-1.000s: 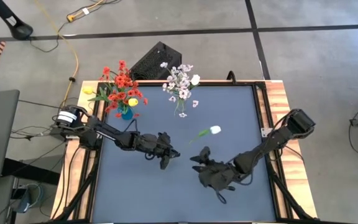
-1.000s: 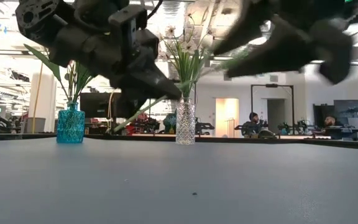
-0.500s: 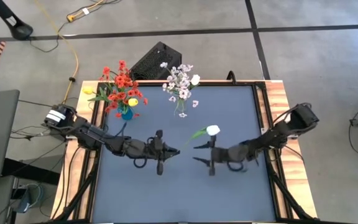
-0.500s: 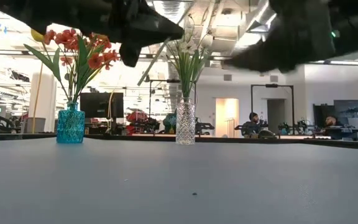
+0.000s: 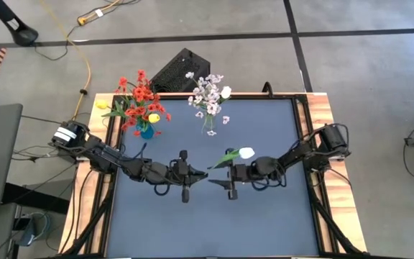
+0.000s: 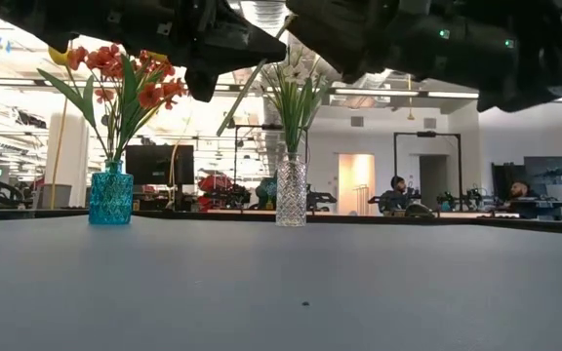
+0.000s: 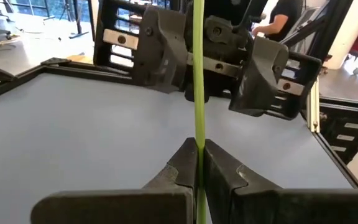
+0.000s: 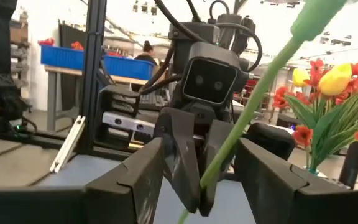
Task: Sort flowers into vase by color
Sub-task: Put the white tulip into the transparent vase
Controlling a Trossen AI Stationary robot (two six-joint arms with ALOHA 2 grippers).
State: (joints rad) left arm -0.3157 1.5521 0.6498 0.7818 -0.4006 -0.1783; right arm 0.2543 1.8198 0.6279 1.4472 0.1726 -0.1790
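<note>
Stem (image 7: 199,93) is slim, green, straight, pinched in left hand (image 7: 197,163).

high view: straight down, far, covers whole table (image 5: 279,216) and both arms. low view: table-top height, level across surface toward room; arms crowd in from above, very close. left wrist: looks past own fingers (image 7: 219,171) at opposing arm, close. right wrist: same, mirrored. Shared: blue vase (image 6: 111,194) and clear vase (image 6: 291,190) in high and low; stem (image 7: 199,74) in both wrist views.
</note>
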